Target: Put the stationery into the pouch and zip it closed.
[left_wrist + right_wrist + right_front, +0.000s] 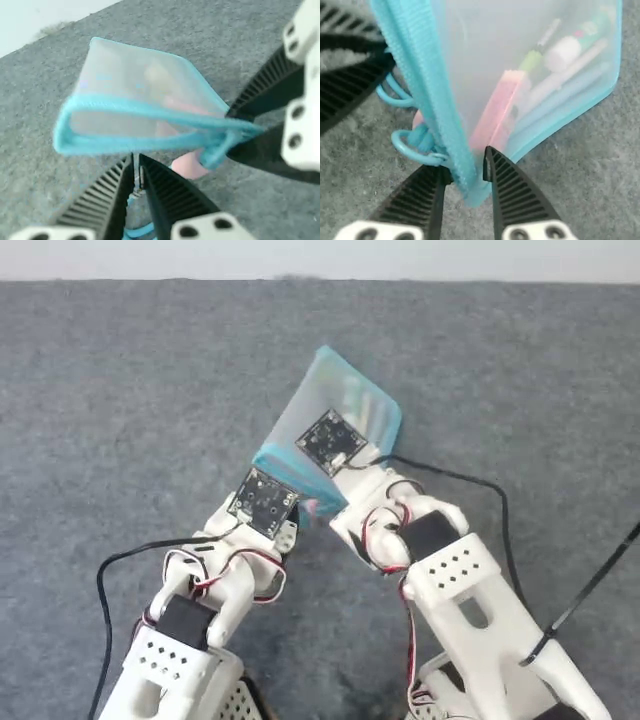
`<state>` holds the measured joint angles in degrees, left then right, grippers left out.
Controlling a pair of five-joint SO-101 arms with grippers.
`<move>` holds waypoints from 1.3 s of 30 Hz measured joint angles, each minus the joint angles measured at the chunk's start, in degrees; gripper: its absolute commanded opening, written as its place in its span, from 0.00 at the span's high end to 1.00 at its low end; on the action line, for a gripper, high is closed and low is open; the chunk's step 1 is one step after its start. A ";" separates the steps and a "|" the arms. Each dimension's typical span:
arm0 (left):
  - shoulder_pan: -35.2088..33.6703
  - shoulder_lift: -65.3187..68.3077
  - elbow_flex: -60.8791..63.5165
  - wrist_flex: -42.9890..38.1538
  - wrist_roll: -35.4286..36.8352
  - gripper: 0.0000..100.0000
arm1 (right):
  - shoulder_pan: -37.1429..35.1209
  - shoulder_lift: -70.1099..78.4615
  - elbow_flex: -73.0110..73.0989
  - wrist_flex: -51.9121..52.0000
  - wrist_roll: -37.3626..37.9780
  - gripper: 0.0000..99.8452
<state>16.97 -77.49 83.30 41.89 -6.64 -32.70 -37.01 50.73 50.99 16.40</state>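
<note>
The translucent pouch (340,415) with blue trim is held tilted above the table's middle, its zipper edge (150,112) facing both arms. Its two blue lips stand a little apart. Inside I see a pink block (492,117), a green-and-white marker (555,52) and pens. My right gripper (467,175) is shut on the pouch's zipper-end corner (475,192). My left gripper (136,172) sits just beside it, its jaws nearly together on the thin blue zipper pull loop (407,145). From above, the left gripper (292,518) and right gripper (335,502) meet at the pouch's near corner.
Grey carpet-like table cover (120,390) stretches all around the pouch. Black cables (470,480) trail from both arms across the near part of the table. A pale wall strip (320,258) marks the far edge.
</note>
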 measured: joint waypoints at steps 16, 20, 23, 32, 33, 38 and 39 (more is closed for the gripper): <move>5.19 0.00 -2.02 9.05 -1.32 0.78 | 8.79 0.00 -5.45 1.05 0.44 0.99; 5.89 0.00 -2.29 9.14 -1.32 0.78 | 8.97 0.00 -6.42 2.73 0.44 0.99; 5.89 0.00 -2.29 8.62 -1.32 0.78 | 7.82 0.00 -6.42 4.22 0.44 0.99; 5.80 0.00 0.44 0.62 -0.70 0.78 | 1.85 0.00 -6.42 8.26 0.44 0.99; 5.80 0.00 0.79 -0.09 -0.62 0.78 | 1.67 0.00 -6.42 8.70 0.44 0.99; 5.80 0.00 0.88 -1.67 -0.35 0.78 | 1.05 0.00 -6.42 9.58 0.44 0.99; 5.71 0.00 0.97 -1.93 -0.35 0.78 | 0.79 0.00 -6.51 9.67 0.44 0.99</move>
<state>22.68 -77.49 84.26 39.96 -6.99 -31.91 -37.01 44.22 60.66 16.84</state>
